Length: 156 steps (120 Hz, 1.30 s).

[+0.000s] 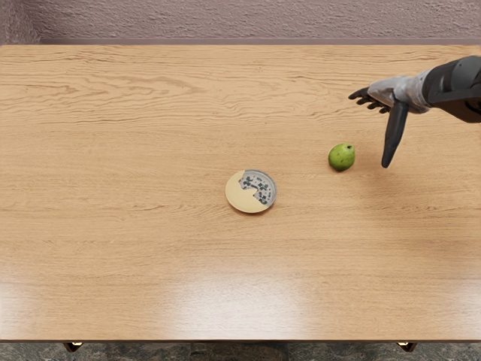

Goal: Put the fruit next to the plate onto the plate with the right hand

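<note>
A green round fruit (341,156) lies on the wooden table, to the right of a small plate (250,191) that is cream with a grey patterned patch. My right hand (379,113) comes in from the right edge, above and to the right of the fruit. Its fingers are spread and hold nothing, with the thumb (394,137) pointing down toward the table beside the fruit. Hand and fruit are apart. The left arm is out of view.
The wooden table (150,248) fills the view, its far edge meeting a rough wall (225,19) at the top. Its near edge runs along the bottom of the picture.
</note>
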Each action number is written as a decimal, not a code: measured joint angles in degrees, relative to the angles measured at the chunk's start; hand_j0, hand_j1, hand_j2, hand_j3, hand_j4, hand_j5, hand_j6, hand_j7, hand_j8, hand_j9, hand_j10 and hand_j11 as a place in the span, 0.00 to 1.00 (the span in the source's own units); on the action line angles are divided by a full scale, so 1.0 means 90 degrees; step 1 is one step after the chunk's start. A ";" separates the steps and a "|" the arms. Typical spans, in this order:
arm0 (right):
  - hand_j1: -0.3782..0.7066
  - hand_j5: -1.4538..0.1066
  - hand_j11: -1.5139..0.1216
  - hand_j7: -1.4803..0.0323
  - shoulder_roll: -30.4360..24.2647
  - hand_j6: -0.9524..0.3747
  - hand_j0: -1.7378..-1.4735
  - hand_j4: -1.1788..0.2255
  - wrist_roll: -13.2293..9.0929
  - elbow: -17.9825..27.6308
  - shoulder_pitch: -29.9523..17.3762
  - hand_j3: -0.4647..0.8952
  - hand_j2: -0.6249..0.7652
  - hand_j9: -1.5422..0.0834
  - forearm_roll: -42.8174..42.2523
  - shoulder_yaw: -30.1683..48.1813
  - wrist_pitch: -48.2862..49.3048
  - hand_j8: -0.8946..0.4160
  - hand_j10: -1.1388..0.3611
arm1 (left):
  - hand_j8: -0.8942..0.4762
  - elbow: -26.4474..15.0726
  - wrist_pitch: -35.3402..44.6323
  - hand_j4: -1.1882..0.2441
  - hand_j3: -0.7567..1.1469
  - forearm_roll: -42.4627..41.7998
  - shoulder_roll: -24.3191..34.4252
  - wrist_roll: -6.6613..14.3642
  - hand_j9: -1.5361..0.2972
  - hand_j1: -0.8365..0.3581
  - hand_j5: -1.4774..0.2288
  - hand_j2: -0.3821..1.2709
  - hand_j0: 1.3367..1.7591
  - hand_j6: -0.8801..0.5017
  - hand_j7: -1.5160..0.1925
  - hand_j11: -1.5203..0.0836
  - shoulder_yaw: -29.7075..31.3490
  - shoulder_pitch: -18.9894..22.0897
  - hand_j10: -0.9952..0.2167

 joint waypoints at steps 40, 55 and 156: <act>0.10 0.88 0.87 0.92 0.0120 0.66 0.30 0.79 0.0000 0.0589 -0.0588 0.34 0.44 0.90 -0.0591 -0.0396 -0.2132 0.63 0.71 | 0.64 0.0001 0.0000 0.82 0.40 0.0000 0.0000 0.0000 0.83 0.98 0.86 0.23 0.76 0.63 0.88 0.94 0.0000 0.0000 0.81; 0.16 0.83 0.83 0.88 0.0239 0.62 0.30 0.75 0.0000 0.0732 -0.0800 0.34 0.43 0.85 -0.0877 -0.0440 -0.2727 0.59 0.68 | 0.64 0.0001 0.0000 0.82 0.40 0.0000 0.0000 0.0000 0.83 0.98 0.86 0.23 0.76 0.63 0.88 0.94 -0.0001 -0.0019 0.81; 0.36 0.68 0.69 0.72 0.0923 0.49 0.30 0.62 0.0000 0.0785 -0.1545 0.34 0.41 0.71 -0.1904 -0.0564 -0.4052 0.45 0.56 | 0.64 0.0007 0.0000 0.82 0.40 0.0000 0.0000 0.0001 0.83 0.98 0.86 0.23 0.76 0.63 0.88 0.94 0.0000 -0.0028 0.81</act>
